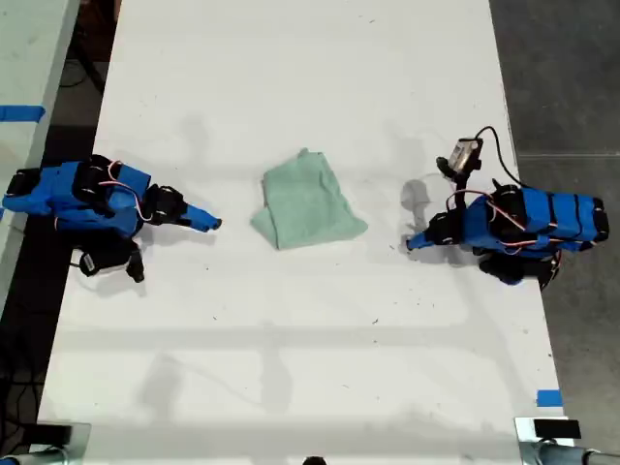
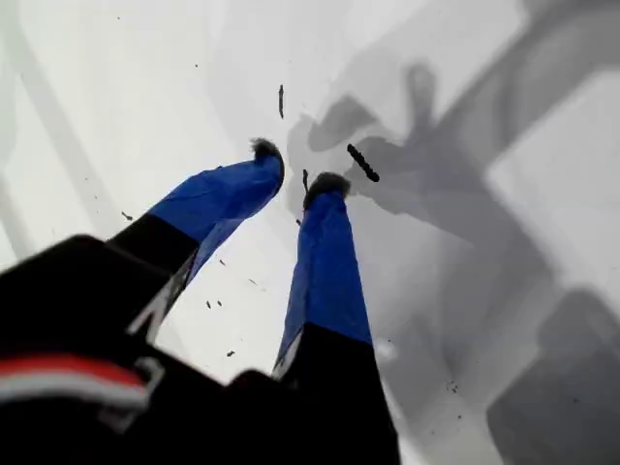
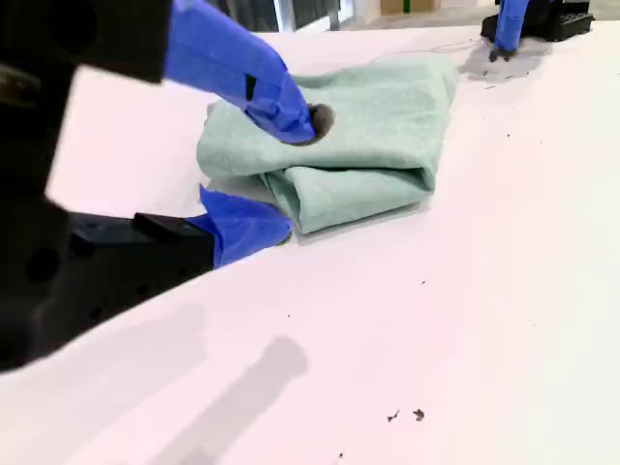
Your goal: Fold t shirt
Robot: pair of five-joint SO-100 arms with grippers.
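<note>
My second pincer (image 3: pixel 276 179) agape near the folded t shirt (image 3: pixel 387 126).

Quick count: one small pale mint-green cloth t shirt (image 1: pixel 306 201), two blue robot arms, so two blue grippers, my first gripper (image 2: pixel 296 176) and my second gripper (image 3: pixel 281 174), plus one white table (image 1: pixel 291 368).

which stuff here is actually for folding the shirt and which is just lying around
For the job:
- t shirt
- my first gripper
- my second gripper
- table

Just lying about:
- blue tape piece, exterior view's lower right
- blue tape strip, exterior view's left edge
</note>
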